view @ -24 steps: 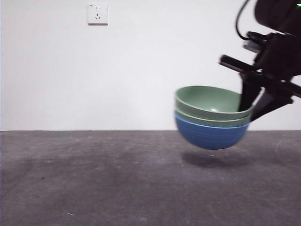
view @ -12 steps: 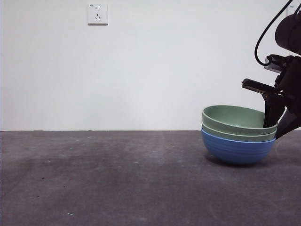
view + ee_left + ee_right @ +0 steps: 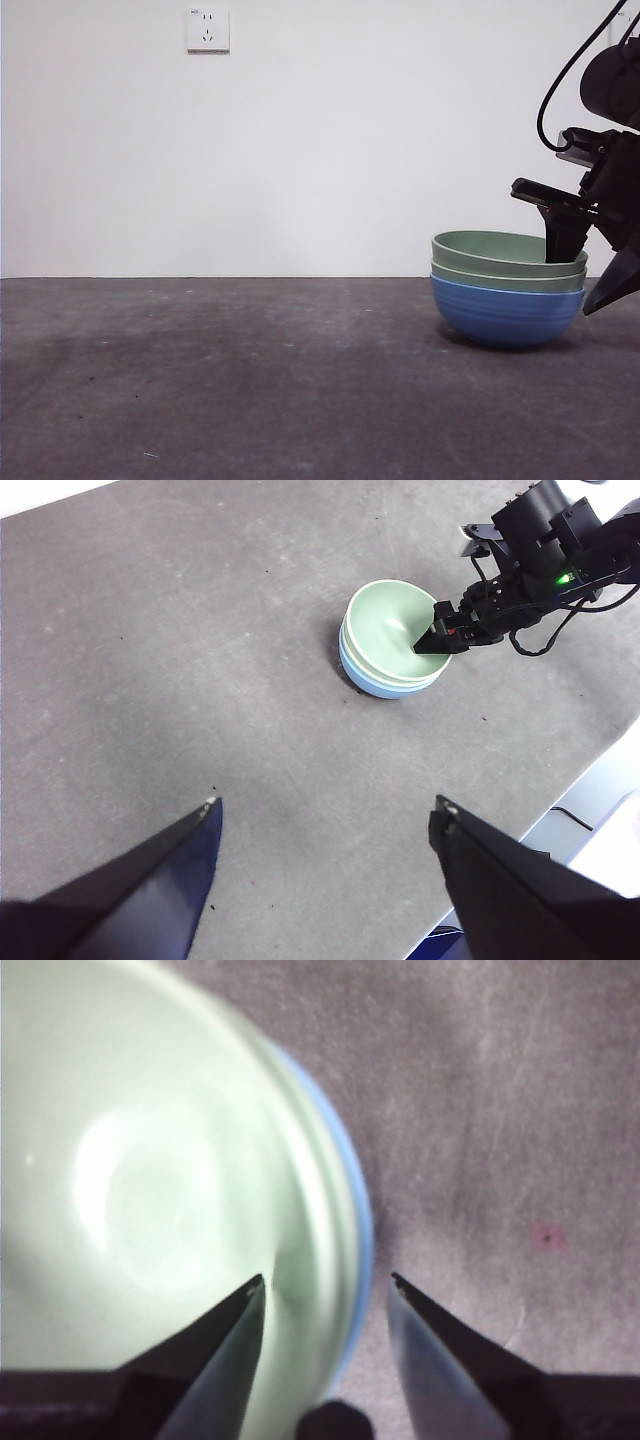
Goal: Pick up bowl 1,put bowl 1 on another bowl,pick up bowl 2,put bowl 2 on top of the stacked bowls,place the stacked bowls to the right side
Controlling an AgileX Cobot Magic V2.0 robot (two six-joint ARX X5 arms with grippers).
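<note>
The stacked bowls (image 3: pixel 508 295) are set on the grey tabletop (image 3: pixel 250 380) at its right side. Their rim is straddled by the released right pincer (image 3: pixel 325 1290), one jaw inside and one outside. The left pincer (image 3: pixel 325 815) is held spread, well apart.

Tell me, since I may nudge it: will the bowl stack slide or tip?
The stacked bowls sit on a rounded blue bowl, so a push may rock them. The nested green bowls look snug, unlikely to separate. Right gripper jaws straddle the rim, open.

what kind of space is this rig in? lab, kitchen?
Probably a lab or test bench, not a kitchen: a bare white wall with two sockets, a plain grey table, and only the stacked bowls at the right gripper.
</note>
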